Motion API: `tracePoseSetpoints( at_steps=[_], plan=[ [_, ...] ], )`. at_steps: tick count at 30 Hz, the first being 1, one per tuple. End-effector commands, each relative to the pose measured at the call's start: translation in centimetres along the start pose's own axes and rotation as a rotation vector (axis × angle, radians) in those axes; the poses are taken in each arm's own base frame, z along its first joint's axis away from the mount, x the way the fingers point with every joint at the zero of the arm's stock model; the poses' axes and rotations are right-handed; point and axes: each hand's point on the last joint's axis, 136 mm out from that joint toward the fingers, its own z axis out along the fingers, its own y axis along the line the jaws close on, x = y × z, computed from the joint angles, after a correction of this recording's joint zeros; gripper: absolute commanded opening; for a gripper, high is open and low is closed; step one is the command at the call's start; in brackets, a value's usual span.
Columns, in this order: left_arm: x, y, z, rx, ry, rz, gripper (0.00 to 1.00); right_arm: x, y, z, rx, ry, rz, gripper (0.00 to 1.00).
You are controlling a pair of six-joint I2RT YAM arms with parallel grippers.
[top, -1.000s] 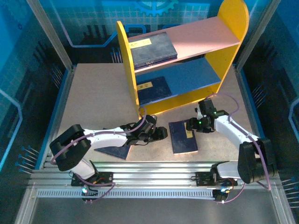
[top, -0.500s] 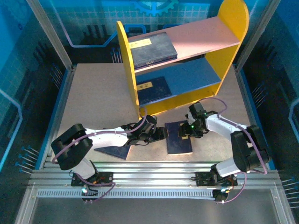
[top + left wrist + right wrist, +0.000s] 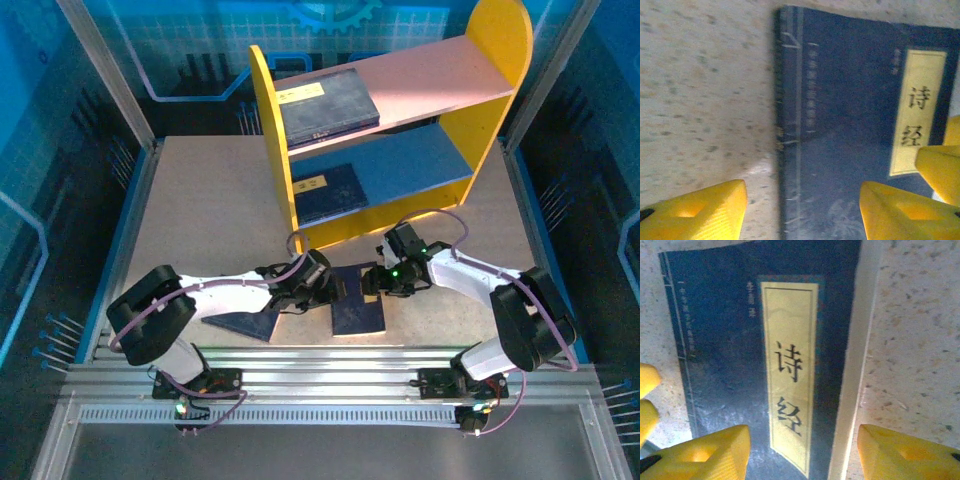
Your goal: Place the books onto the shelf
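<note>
A book (image 3: 358, 314) lies flat on the bench (image 3: 210, 220) before the shelf (image 3: 272, 140), between the arms. Left jaws gape astride its spine edge and right jaws astride its page edge (neither grasping), probably to square it for lifting.

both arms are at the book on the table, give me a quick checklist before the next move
1. Left gripper open: ok, jaws apart astride the spine edge of the thin dark navy book with a yellow label strip.
2. Right gripper open: ok, jaws apart astride that book's page edge.
3. Book flat on the speckled table: ok.
4. Grippers clear of each other: cannot tell, fingers close over the same book.
5. Room on the yellow-sided shelf: ok, pink upper board and blue lower board are bare right of the upper shelved book and lower shelved book.
6. Other navy book under the left arm: not ok, not yet shelved.
</note>
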Motion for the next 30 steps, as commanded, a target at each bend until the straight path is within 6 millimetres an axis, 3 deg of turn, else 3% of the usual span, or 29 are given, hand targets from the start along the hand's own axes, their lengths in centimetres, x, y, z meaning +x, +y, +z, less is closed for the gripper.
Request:
tracePoseSetpoints(
  at_steps=[1, 7, 14, 19, 30],
  plan=[
    [0.1, 1.9, -0.7, -0.057, -0.002, 0.008, 0.62, 0.1, -0.8, -0.2, 0.048, -0.014, -0.019, 0.59],
    [0.3, 1.2, -0.2, -0.034, 0.016, 0.007, 0.62, 0.3, -2.1, 0.3, 0.107, -0.01, -0.032, 0.56],
    [0.6, 0.4, 0.6, -0.009, 0.049, -0.002, 0.62, 1.0, -3.7, 1.5, 0.166, 0.015, -0.008, 0.42],
    [0.9, -0.3, 1.2, 0.021, 0.071, -0.011, 0.62, 0.9, -4.0, 2.1, 0.197, 0.03, -0.011, 0.38],
    [1.2, -3.1, 2.9, 0.088, 0.117, 0.0, 0.61, 2.7, -1.5, 4.9, 0.103, 0.057, -0.008, 0.32]
  ],
)
